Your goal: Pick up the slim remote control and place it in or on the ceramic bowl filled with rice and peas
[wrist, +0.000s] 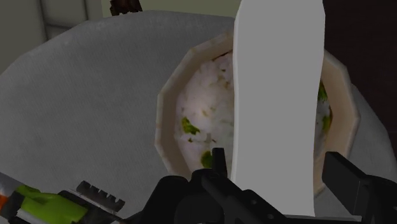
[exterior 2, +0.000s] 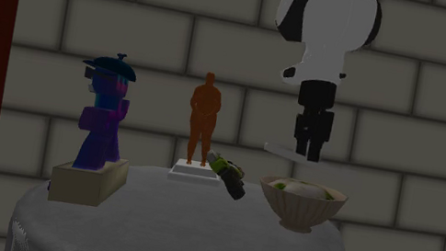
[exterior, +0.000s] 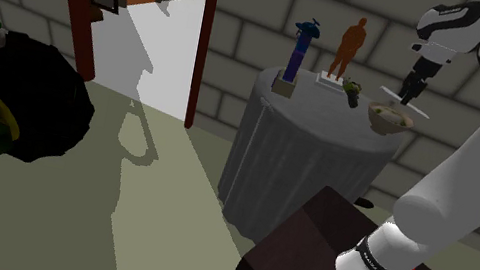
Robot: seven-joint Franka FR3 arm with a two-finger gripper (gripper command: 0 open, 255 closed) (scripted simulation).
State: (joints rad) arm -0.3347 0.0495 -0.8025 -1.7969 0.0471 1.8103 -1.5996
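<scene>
Remote (wrist: pixel 277 95): up in the air, right over the bowl (wrist: pixel 167 108) of rice on the table (wrist: pixel 83 108) | pincer (exterior 2: pixel 310 149): squeezing it tight | done: picked up | left: lower it, let go

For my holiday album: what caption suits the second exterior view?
Black gripper holds a flat white remote above the pale ribbed bowl of rice and peas on a grey table.

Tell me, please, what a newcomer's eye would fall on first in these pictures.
First, the black gripper above the round grey table, clasping a flat white remote directly over the bowl of rice and peas. Next, two figurines beside the bowl: a blue-and-purple figure on a box base toward the second exterior view's left, and an orange figure at the table's back.
</scene>
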